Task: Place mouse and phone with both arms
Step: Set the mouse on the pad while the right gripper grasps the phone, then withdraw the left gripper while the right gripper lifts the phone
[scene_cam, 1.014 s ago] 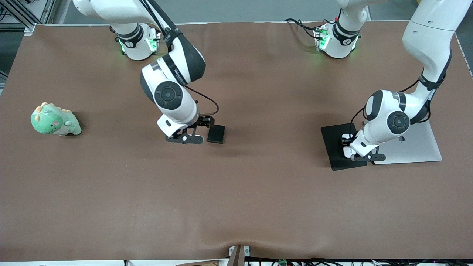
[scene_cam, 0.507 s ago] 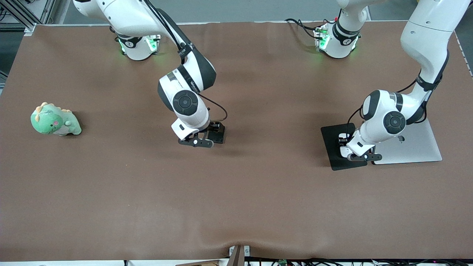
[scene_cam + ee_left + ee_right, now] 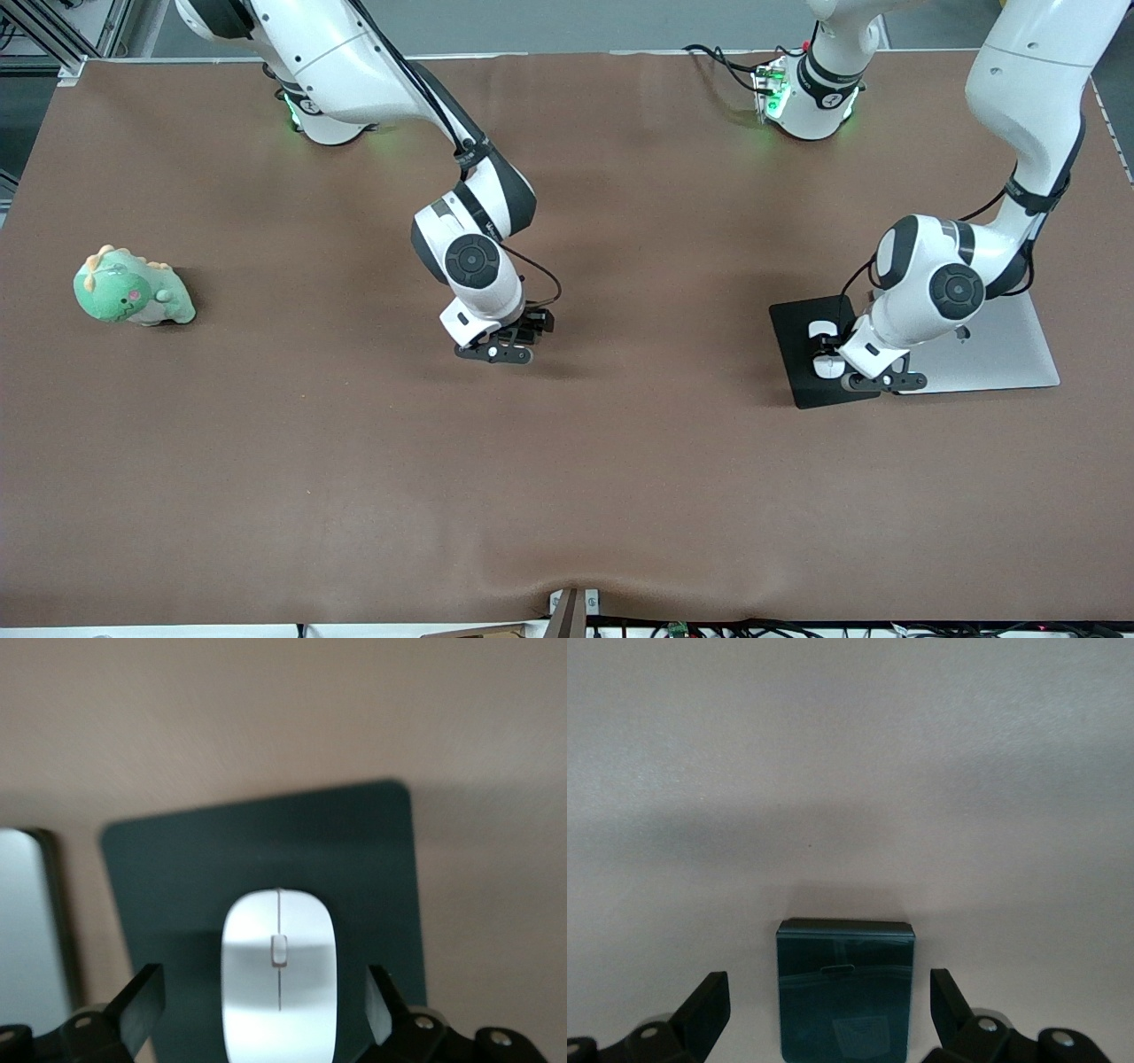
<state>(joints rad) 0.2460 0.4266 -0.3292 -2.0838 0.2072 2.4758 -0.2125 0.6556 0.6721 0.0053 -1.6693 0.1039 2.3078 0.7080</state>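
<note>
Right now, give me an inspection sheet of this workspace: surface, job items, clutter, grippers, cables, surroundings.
Surface: brown table cover, slightly rippled at the edge nearest the front camera.
Job's things: white mouse lies on the black mat beside the silver laptop; black phone lies flat on the table cover near mid-table.
Clutter: green dinosaur toy at the right arm's end.
Grippers: left gripper open astride the mouse, not gripping; right gripper open astride the phone.
Cables: black cables by the left arm's base.
Surroundings: grey floor above the table.
</note>
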